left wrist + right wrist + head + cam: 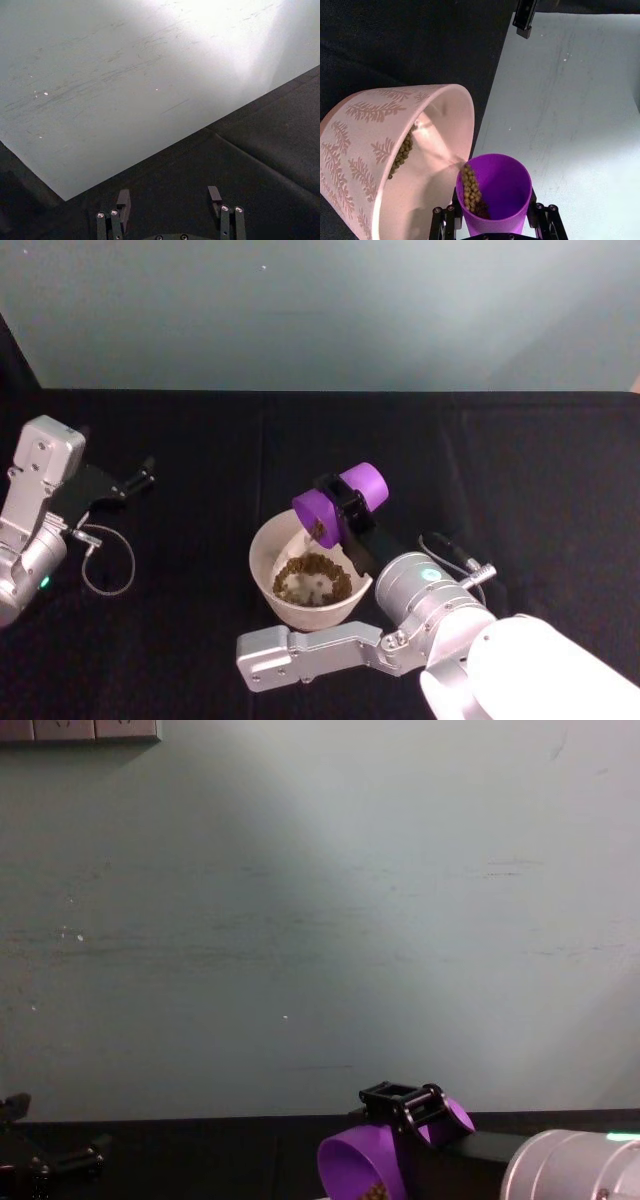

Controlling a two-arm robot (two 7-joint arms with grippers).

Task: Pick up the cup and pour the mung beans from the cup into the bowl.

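Mid-pour now. Gripping the cup (366, 484) round its middle with the right tool (343, 506), jaws closed snug on either side of the purple wall. Holding it tipped well past level just above the bowl (262, 543), at about 1 o'clock from the bowl's centre in the head view, mouth aimed down toward 7 o'clock and overhanging the rim. Seeing most of the mung beans (312, 578) down in a ring on the bowl's floor, with a streak clinging along the low side of the cup in the right wrist view.

To finish well: tilt further, slowly, rolling the wrist with the lip held over the bowl's inside, never over its edge. Avoid knocking the rim. Light-looking bowl, probably easy to shove or tip. Pause at full tilt for the last grains. Small, round and hard, so likely to bounce and scatter across the dark surface if dropped from high. Stay low, then.

On materials: smooth glossy plastic for the cup, handleless, slightly tapered, round-rimmed. Slippery by the look of it, so no slackening of the grip. Pale pink bowl, thin-walled and flaring, fern-leaf pattern outside, plain sheen inside. Matte black cloth under everything.

Over at the surface's 9 o'clock side, parked well apart from the bowl: left tool (135, 478), fingers spread wide, nothing between them.
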